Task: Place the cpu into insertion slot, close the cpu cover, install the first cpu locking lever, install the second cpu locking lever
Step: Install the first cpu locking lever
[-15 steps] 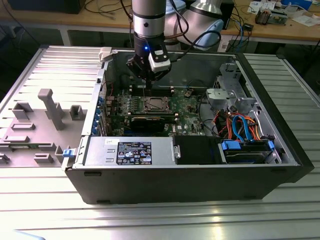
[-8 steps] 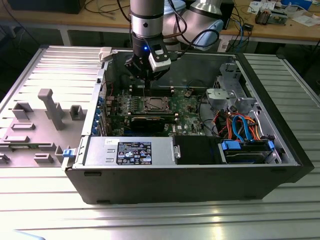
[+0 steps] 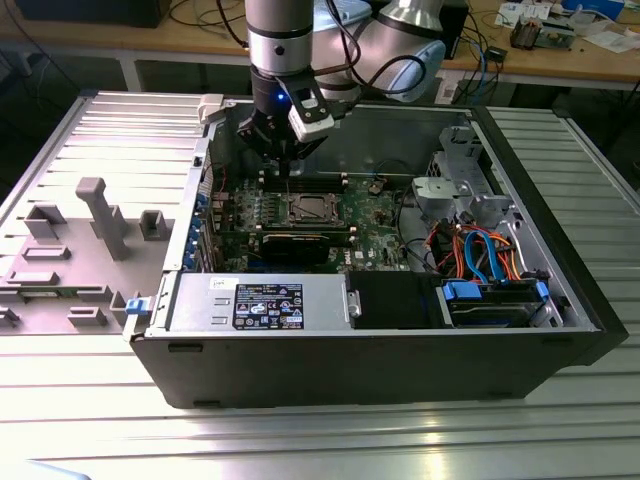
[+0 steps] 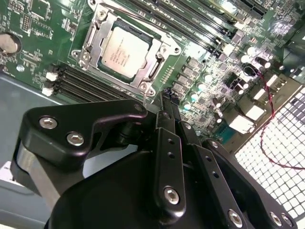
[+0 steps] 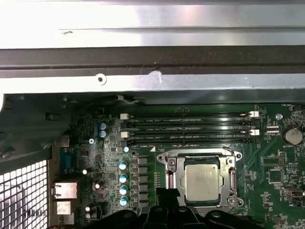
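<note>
The cpu [image 4: 123, 52] lies flat in the insertion slot [image 4: 144, 87] on the green motherboard, its silver-grey top facing up. The cpu cover [image 4: 97, 29], a thin silver frame, lies down around it, and the chip shows through its window. Both also appear in the first wrist view, cpu [image 5: 201, 181] and cpu cover [image 5: 167, 164]. In the exterior view the socket [image 3: 305, 208] sits mid-board, and my gripper [image 3: 288, 168] hangs just behind and above it. The black fingers [image 4: 167, 102] are shut together with nothing between them, a short way off the socket's corner.
The open computer case [image 3: 380, 350] has tall metal walls around the board. Memory slots [image 5: 186, 128] run beside the socket. A drive cage with coloured cables [image 3: 480, 250] stands at the exterior view's right. A grey plastic fixture [image 3: 100, 215] stands outside the case at the left.
</note>
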`<state>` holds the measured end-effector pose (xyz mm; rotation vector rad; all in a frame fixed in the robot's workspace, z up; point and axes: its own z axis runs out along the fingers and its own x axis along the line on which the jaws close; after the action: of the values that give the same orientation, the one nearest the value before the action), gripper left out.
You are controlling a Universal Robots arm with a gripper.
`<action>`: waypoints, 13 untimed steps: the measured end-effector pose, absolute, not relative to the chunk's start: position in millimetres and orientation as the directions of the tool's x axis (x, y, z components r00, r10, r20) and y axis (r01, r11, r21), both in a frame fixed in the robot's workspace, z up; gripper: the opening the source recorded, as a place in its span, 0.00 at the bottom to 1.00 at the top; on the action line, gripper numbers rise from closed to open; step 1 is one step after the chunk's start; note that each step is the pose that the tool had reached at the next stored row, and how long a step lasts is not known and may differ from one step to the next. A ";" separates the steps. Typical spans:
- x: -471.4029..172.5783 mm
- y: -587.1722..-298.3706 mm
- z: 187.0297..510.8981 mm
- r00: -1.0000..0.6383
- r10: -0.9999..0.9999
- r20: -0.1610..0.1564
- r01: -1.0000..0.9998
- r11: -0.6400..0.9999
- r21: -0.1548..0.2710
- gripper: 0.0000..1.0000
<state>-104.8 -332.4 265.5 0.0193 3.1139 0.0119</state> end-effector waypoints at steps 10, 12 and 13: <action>-109.8 -332.5 265.5 -1.000 0.009 -0.028 0.008 1.000 0.008 0.11; -115.5 -332.5 265.4 -1.000 0.008 -0.027 0.008 1.000 0.008 0.11; -118.5 -332.5 265.4 -1.000 0.008 -0.027 0.008 1.000 0.008 0.11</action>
<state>-118.5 -332.5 265.4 0.0123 3.1140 0.0118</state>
